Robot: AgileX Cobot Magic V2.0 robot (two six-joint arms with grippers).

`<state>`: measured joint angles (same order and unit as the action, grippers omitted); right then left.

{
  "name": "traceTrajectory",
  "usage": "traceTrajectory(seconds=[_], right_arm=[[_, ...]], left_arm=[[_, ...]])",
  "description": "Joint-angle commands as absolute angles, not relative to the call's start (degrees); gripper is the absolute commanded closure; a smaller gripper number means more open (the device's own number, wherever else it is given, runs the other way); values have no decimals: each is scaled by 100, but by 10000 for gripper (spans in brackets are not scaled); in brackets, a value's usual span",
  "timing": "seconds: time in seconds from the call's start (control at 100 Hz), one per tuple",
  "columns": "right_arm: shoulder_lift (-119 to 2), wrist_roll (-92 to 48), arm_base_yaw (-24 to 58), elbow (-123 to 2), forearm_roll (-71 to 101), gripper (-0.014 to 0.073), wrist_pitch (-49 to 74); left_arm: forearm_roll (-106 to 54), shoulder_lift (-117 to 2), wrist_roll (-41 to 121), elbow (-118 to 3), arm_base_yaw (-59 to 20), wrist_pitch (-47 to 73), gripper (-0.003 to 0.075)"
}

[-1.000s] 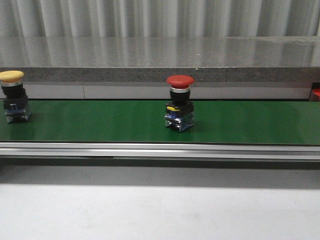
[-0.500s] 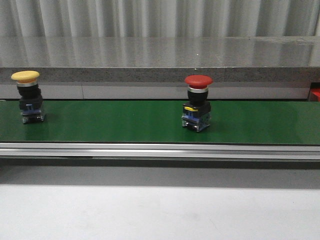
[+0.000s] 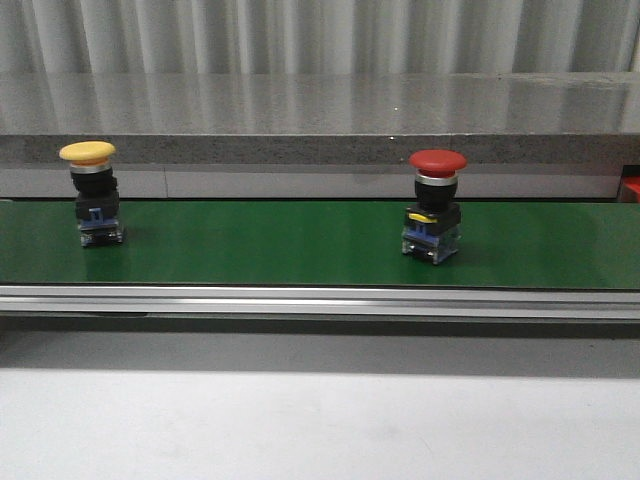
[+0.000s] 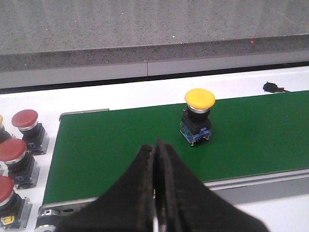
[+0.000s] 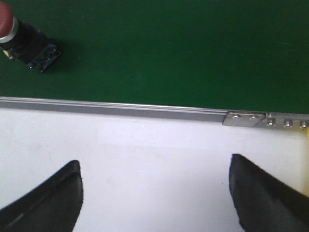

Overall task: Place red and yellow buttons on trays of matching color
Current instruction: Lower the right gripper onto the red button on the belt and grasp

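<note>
Matte green conveyor belt [image 3: 260, 245] carries mushroom-capped yellow button [image 3: 92, 193] and red button [image 3: 435, 205]; left gripper [image 4: 155, 162] pressed together, right gripper [image 5: 154, 188] spread.

A wall of pale corrugated metal sheeting [image 3: 300, 35] is running across the back of the scene, its vertical ribs catching soft, even light. Below it, a long grey speckled stone ledge [image 3: 320, 105] is stretching from side to side and reflecting the ribs faintly on its polished top. A lighter grey panel [image 3: 250, 183] is sitting under the ledge's front edge. In the foreground, a plain white tabletop [image 3: 320, 425] is lying flat under diffuse light, casting no sharp shadows.
</note>
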<state>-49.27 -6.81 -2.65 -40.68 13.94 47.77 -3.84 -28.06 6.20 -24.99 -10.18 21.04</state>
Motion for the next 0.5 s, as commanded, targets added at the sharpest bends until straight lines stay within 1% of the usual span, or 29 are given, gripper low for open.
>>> traceTrajectory(seconds=[0.0,0.19,0.49], right_arm=[[-4924,-1093,-150,-4311,1669,-20,4561],[-5231,-1611,201,-4496,2157,-20,4518],[-6689,-2085,718,-5342,2156,-20,4315]], left_arm=[[-442,-2814,611,-2645,-1074,1706,741],[-442,-2814,611,-2645,-1074,1777,741],[-442,-2814,611,-2645,-1074,1767,741]])
